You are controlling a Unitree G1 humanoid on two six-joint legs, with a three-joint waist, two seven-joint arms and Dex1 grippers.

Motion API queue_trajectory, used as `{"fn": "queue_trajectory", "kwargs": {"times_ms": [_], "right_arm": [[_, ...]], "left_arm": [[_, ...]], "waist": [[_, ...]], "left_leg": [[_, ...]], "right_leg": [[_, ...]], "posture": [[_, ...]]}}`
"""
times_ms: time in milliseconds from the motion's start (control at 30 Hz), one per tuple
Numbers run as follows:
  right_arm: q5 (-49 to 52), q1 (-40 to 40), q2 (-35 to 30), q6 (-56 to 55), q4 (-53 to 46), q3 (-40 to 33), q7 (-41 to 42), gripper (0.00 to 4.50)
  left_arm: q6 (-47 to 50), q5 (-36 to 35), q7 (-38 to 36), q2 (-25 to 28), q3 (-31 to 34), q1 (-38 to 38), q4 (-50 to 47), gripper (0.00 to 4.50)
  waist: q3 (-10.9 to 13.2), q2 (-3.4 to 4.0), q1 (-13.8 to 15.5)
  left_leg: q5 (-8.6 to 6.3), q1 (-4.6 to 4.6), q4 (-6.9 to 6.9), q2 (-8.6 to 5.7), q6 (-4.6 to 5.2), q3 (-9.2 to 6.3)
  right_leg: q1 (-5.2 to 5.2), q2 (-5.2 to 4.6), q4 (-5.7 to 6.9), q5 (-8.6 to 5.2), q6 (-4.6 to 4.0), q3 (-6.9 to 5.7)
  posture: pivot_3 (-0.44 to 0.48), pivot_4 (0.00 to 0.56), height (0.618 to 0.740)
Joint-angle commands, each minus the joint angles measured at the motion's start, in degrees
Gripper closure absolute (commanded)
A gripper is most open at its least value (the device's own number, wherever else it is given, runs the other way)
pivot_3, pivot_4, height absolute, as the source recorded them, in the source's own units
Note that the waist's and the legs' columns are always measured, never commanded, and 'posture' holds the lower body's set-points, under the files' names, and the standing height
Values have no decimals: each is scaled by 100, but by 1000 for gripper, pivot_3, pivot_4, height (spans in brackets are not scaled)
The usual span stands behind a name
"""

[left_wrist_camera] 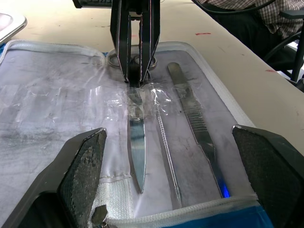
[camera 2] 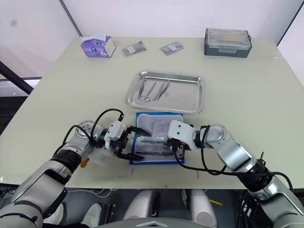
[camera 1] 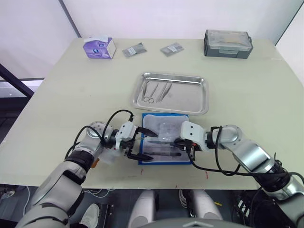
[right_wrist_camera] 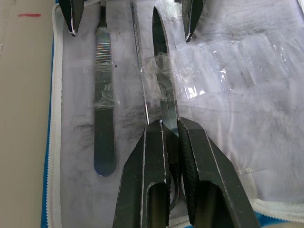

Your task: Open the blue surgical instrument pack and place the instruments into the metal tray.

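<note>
I see the metal tray (camera 1: 199, 97) mid-table holding some instruments (camera 1: 156, 91), the opened blue surgical instrument pack (camera 1: 164, 124) just before it, more instruments in its pockets, both grippers over it.

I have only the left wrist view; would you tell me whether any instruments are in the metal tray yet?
Observer: Yes, a few instruments lie in the left part of the metal tray.
Operator: I see the right tool shut on the scissors. Where is the tray from the pack?
Observer: Just beyond the far edge of the blue surgical instrument pack.
Operator: Anything else on the table?
Observer: A grey lidded box at the far right corner.
</note>
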Motion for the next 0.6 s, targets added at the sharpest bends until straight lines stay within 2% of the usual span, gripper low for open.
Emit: {"fn": "queue_trajectory", "kwargs": {"times_ms": [33, 333, 600], "right_arm": [[-220, -154, -19, -40, -97, 154, 2, 4475], [-516, -596, -134, 73, -264, 508, 301, 4475], [-555, -938, -210, 640, -488, 578, 501, 4475]], "left_arm": [[115, 117, -273, -47, -186, 209, 114, 0], [127, 155, -273, -94, -201, 183, 157, 0], [134, 187, -273, -122, -209, 200, 167, 0]], "waist": [[0, 1, -1], [-2, 4, 3], [-3, 6, 7]], "left_leg": [[0, 0, 0, 0, 0, 0], [0, 0, 1, 0, 0, 0], [0, 0, 1, -1, 0, -1]], "right_leg": [[0, 0, 0, 0, 0, 0], [0, 0, 0, 0, 0, 0], [0, -2, 0, 0, 0, 0]], "posture": [[0, 150, 738], [0, 150, 738], [0, 150, 738]]}}
